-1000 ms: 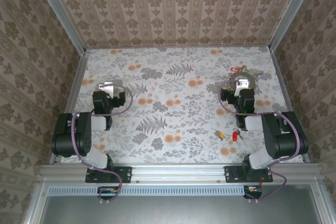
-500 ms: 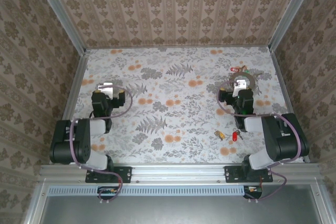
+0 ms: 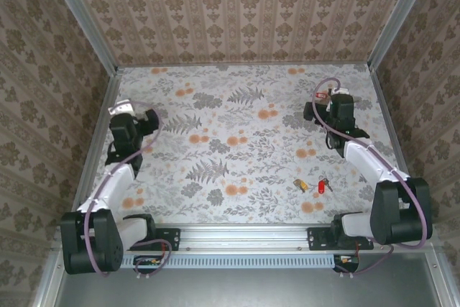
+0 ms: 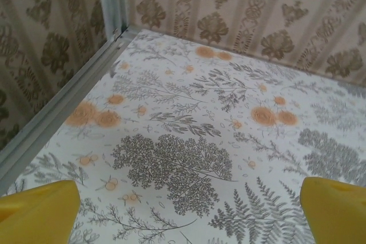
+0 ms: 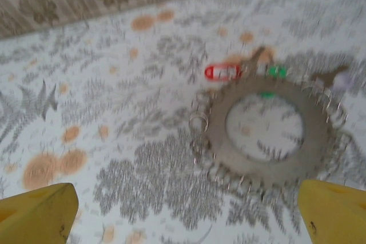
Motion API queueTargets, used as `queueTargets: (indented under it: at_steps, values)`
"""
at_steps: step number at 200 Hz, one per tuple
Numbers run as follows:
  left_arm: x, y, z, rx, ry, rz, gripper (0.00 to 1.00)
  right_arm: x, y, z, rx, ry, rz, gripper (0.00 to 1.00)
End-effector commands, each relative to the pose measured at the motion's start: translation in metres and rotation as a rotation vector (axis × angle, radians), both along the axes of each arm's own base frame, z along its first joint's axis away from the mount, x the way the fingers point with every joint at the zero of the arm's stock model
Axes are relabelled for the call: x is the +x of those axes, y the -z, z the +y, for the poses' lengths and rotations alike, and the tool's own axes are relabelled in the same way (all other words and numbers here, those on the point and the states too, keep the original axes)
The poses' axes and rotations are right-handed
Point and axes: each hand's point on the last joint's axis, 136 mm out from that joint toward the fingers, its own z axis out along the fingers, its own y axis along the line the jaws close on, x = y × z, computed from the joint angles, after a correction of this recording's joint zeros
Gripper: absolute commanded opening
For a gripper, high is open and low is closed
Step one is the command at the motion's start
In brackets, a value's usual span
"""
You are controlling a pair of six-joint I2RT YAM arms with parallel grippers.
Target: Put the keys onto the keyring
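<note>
As the left gripper (image 4: 186,210) and right gripper (image 5: 186,212) gape wide and empty, a big silvery-grey metal keyring (image 5: 266,172) lies flat.

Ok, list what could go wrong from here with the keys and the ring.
1. The keyring lies flat on the table, so the open right gripper may slide off it or snag the small loops on its rim.
2. The loose keys lie apart from it, by the table's near edge; carrying such small things across may drop them.
</note>
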Motion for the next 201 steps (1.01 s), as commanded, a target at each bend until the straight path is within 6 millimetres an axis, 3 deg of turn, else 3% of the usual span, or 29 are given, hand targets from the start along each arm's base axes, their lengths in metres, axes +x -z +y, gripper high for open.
queueTargets:
  at_steps: [1, 31, 76, 135, 201]
  values:
    - [-0.011, 0.027, -0.012, -0.210, 0.007, 0.188, 1.00, -0.006, 0.024, 0.004, 0.123, 0.029, 0.179, 0.99]
    - [-0.003, 0.027, -0.057, -0.348, 0.215, 0.200, 1.00, 0.013, 0.041, 0.004, 0.187, 0.026, 0.281, 0.96]
    - [-0.002, 0.018, -0.106, -0.345, 0.381, 0.208, 1.00, 0.043, 0.059, -0.003, 0.234, 0.070, 0.402, 0.92]
    - [-0.003, 0.017, -0.130, -0.298, 0.451, 0.231, 1.00, 0.076, 0.083, -0.019, 0.243, 0.141, 0.490, 0.90]
    - [-0.011, 0.015, -0.150, -0.300, 0.535, 0.252, 1.00, 0.090, 0.108, -0.016, 0.283, 0.143, 0.583, 0.88]
